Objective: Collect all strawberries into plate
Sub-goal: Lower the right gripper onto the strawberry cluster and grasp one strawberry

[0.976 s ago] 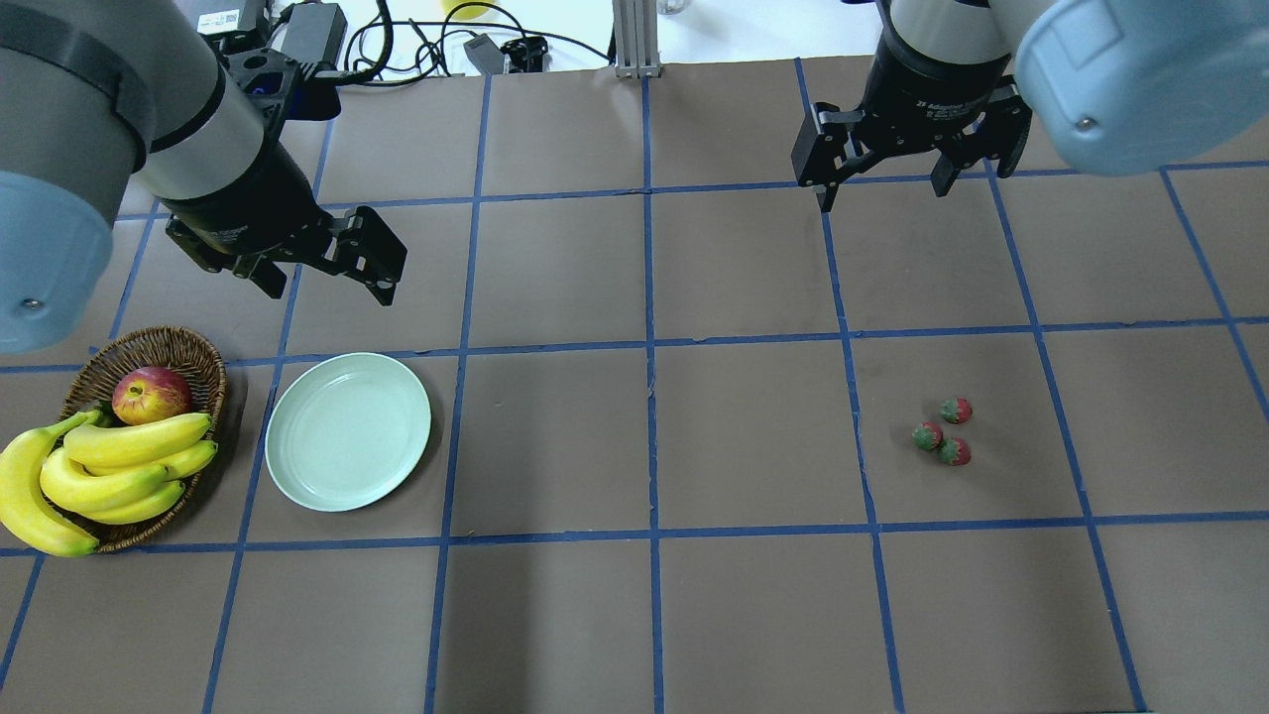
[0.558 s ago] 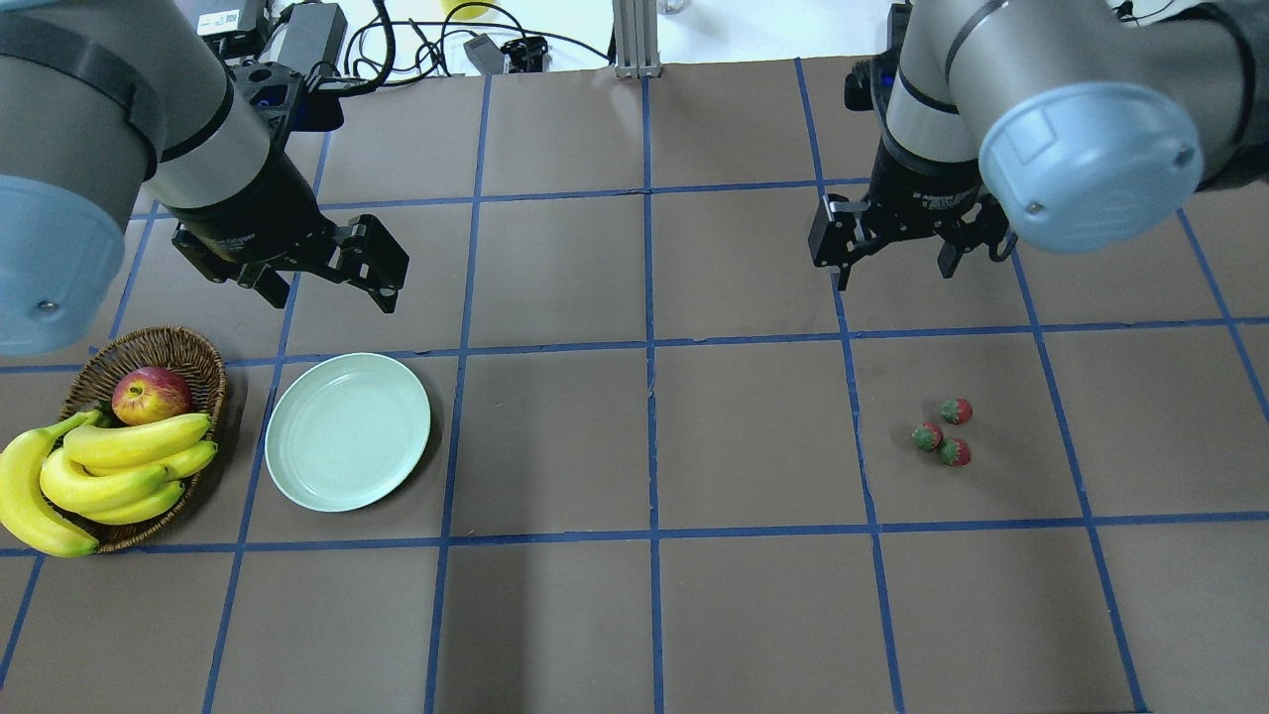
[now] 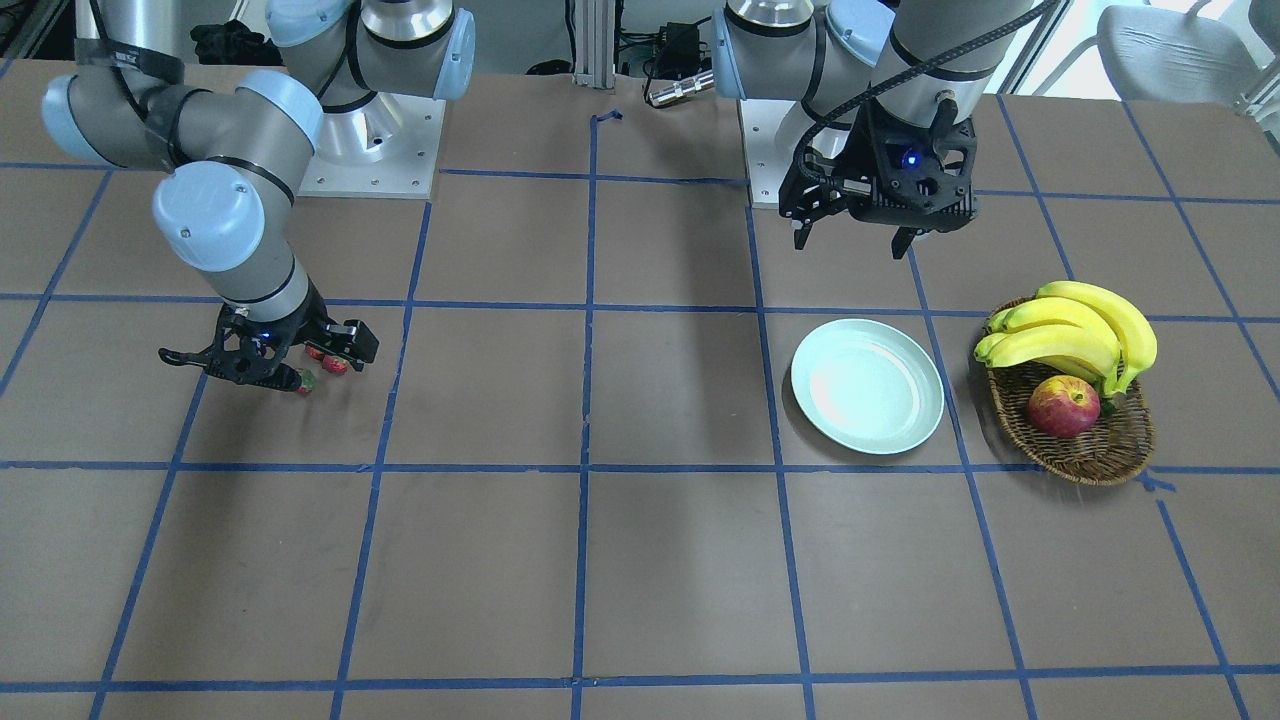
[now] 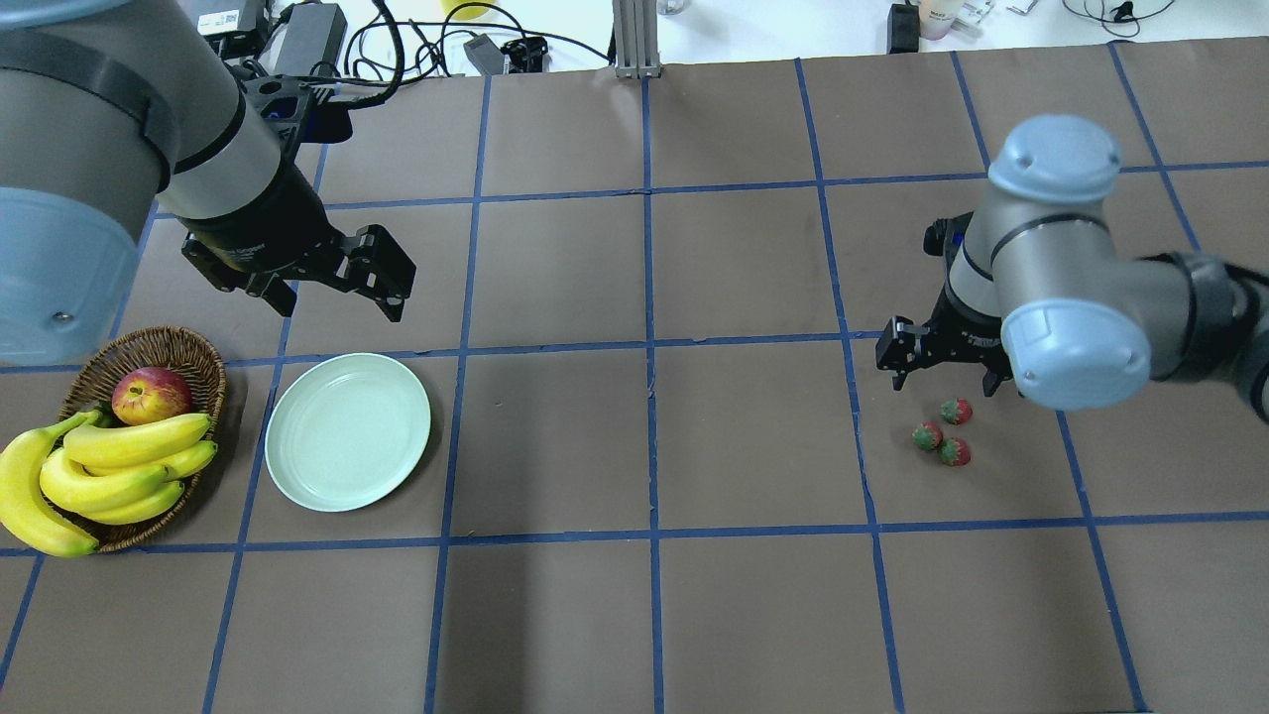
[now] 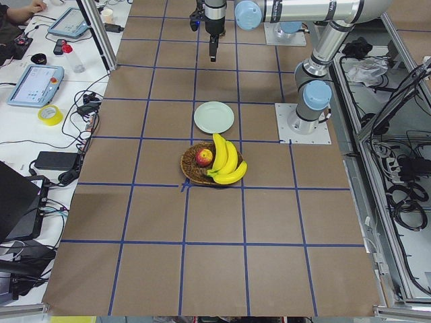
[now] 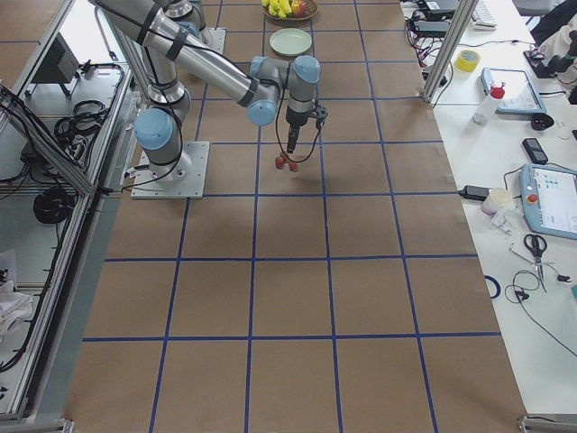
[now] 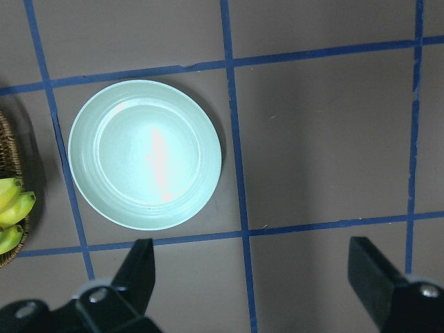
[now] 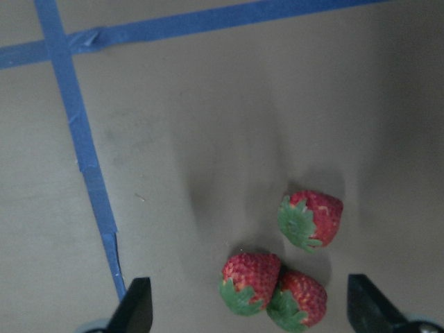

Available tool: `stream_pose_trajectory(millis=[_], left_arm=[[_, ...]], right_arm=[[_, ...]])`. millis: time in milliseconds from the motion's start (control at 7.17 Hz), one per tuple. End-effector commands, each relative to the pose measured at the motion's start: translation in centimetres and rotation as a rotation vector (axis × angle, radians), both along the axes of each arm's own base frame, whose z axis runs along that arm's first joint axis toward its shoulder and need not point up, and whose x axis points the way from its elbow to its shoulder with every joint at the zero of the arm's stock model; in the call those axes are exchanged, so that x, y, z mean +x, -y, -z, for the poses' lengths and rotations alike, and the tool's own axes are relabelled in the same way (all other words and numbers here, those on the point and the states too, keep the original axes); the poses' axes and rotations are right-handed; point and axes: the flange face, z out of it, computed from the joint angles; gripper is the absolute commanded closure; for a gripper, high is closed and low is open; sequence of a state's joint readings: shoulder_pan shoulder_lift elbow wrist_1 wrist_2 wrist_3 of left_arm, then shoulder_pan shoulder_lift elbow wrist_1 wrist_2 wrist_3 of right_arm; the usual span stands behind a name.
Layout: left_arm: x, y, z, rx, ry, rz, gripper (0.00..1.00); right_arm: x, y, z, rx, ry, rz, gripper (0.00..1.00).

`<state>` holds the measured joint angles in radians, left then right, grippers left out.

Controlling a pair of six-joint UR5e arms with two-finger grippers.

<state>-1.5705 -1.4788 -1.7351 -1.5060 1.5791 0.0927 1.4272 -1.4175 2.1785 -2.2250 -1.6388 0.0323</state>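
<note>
"Since none of the strawberries lies in the plate, how much of the job is done?"

"None, as far as I can judge. All three sit in a tight cluster on the brown table, on the robot's right side. Two are touching and the third is just beside them."

"And the arm over them?"

"The right gripper hangs low, close above the cluster, with its jaws spread wide and nothing held. Its wrist view shows the berries between the two fingers, toward the lower edge."

"Where is the plate?"

"The plate lies bare, well apart from the berries on the robot's left side. It is just beside a wicker basket that holds an apple and bananas. The left gripper hovers near the plate's far rim, also spread and holding nothing."

"So what remains?"

"Everything, I'd say. Each berry has to be pinched, carried across the table and released into the plate."
</note>
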Motion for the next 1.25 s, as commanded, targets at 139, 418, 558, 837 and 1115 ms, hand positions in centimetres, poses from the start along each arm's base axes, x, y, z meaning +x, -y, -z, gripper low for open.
stream_pose_trajectory(millis=[139,418,558,837,1115], left_arm=[[0.20,0.23,1.10,0.000,-0.007,-0.008,0.00],[0.13,0.19,1.18,0.002,-0.007,-0.002,0.00],[0.06,0.17,1.40,0.006,-0.007,0.000,0.00],[-0.08,0.12,1.46,0.006,-0.007,0.004,0.00],[-0.08,0.10,1.32,0.003,-0.007,0.010,0.00]], right_arm=[[0.02,-1.09,2.53,0.016,0.005,-0.001,0.28],[0.00,-1.13,2.50,0.018,0.003,-0.007,0.79],[0.00,-1.15,2.51,0.020,0.003,-0.007,0.85],[0.15,-1.25,2.51,0.021,0.004,-0.015,0.86],[0.03,-1.27,2.44,0.022,-0.008,-0.016,0.83]])
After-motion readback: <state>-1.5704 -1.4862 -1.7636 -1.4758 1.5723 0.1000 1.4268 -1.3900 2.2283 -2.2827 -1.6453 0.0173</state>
